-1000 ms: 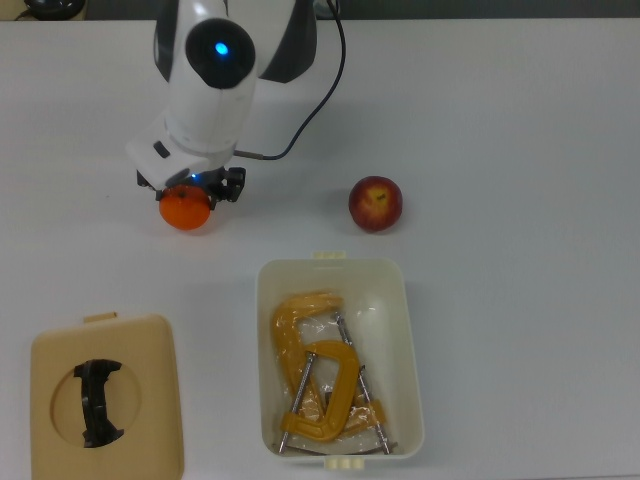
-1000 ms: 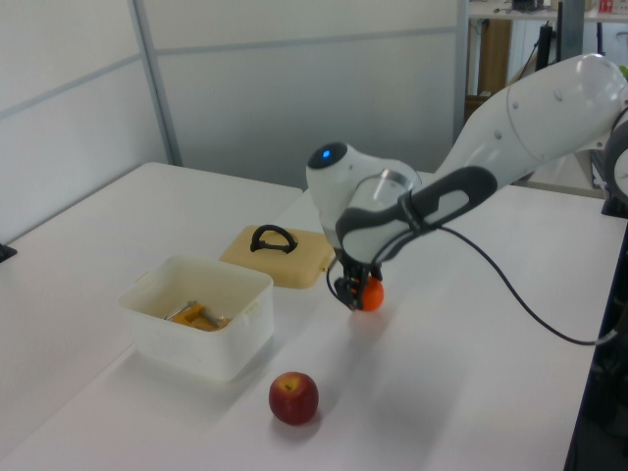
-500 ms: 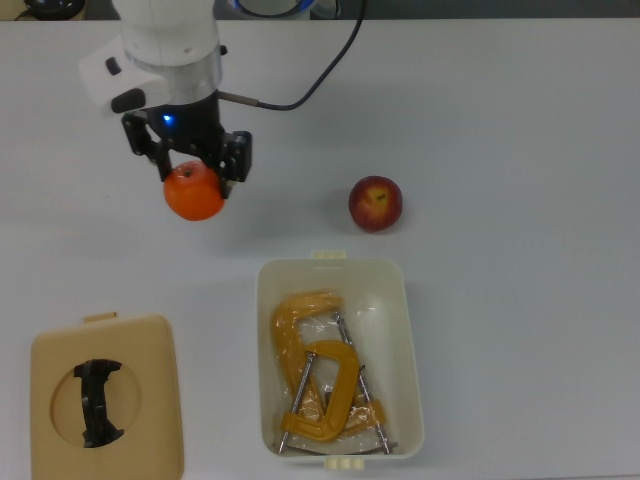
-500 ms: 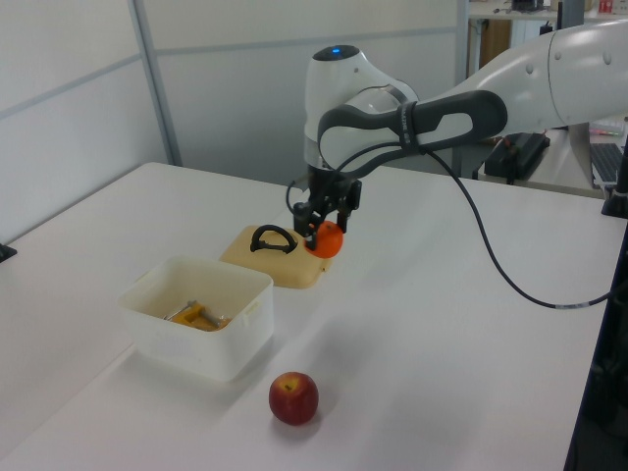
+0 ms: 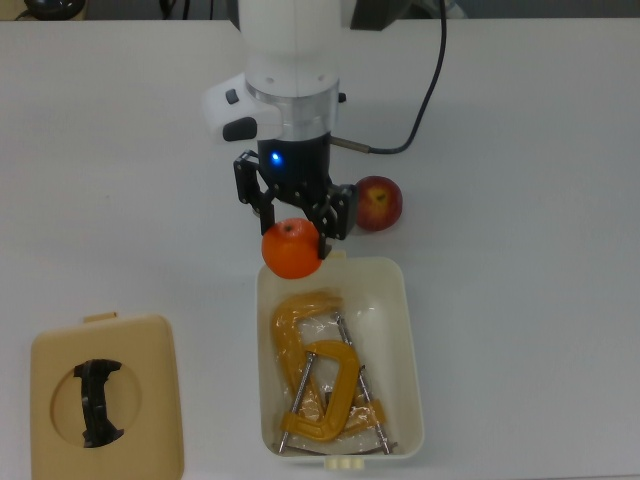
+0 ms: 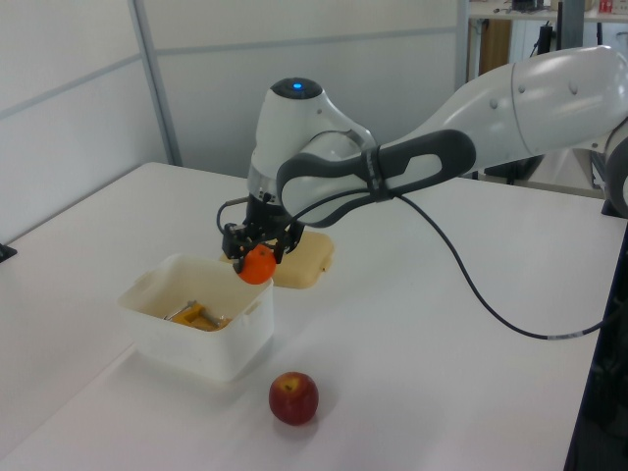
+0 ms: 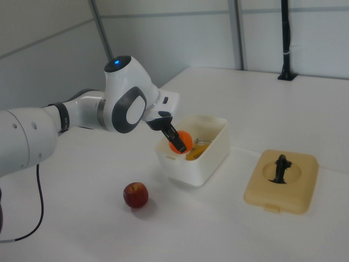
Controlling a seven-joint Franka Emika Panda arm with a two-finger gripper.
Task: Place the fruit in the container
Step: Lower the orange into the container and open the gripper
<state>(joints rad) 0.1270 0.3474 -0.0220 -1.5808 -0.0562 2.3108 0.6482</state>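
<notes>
Left view first, from the near edge of the white desk (image 6: 442, 392) outward: the dark red apple (image 6: 293, 397) sits alone on the desk, just in front of the cream-white container (image 6: 196, 314) and apart from it. Inside the container lie yellow clamps (image 6: 199, 316), seen more fully in the top view, where they fill its lower half (image 5: 320, 375). Behind the container rests the flat beige lid (image 6: 309, 261) with its black handle; in the top view the lid (image 5: 105, 395) lies well apart, at the top view's lower left, handle (image 5: 97, 402) up. A black cable (image 6: 471, 294) trails from the arm across the desk toward the left view's right.

The claw (image 6: 257, 257) points down over the container's far rim, its fingers closed against the sides of the orange (image 6: 256, 265), which hangs clear of the desk. In the top view the orange (image 5: 292, 249) overlaps the container's upper left corner, and the claw body partly covers the apple (image 5: 378, 203). In the right view the orange (image 7: 180, 141) hangs over the rim of the tub (image 7: 207, 158), above the clamps; the apple (image 7: 136, 195) is on the desk near that tub.
</notes>
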